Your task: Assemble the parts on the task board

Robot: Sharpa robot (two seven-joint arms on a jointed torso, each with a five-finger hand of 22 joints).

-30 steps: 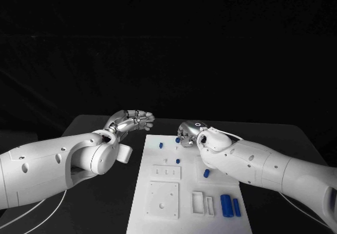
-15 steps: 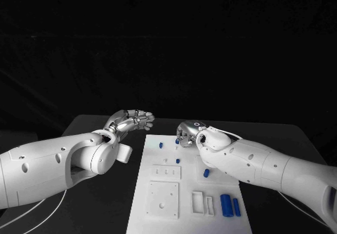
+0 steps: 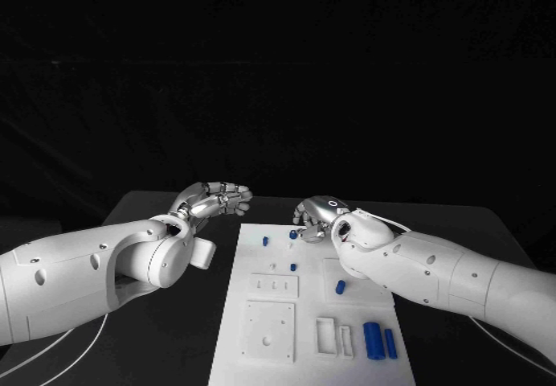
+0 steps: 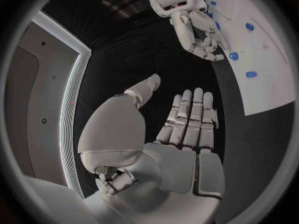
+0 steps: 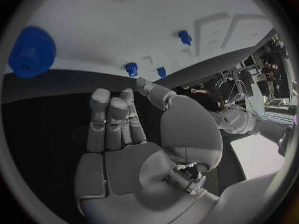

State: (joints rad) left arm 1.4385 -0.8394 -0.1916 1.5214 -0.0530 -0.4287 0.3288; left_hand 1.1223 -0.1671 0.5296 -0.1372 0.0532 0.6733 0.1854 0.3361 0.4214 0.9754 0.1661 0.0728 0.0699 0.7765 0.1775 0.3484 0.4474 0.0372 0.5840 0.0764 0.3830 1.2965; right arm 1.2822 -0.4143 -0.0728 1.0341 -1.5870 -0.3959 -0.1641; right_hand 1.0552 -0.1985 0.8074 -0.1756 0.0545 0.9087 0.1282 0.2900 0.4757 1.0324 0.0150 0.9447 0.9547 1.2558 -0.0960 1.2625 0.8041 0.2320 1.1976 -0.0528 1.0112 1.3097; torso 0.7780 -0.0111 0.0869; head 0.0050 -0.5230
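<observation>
Blue parts (image 3: 374, 338) scattered on task board (image 3: 304, 315), both hands (image 3: 312, 217) nearby.

Both white arms reach forward from the two sides. The left hand (image 3: 217, 199) is up with its fingers straight and close together, holding nothing. The right hand (image 3: 312, 217) points down, fingers bent, and it too is empty.

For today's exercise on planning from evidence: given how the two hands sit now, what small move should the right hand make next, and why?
Probably lower the right hand onto the blue gear at the task board's far edge. Its fingers are empty and apart, and the gear lies just beyond them. The left hand hovers beside the board, holding nothing.
</observation>
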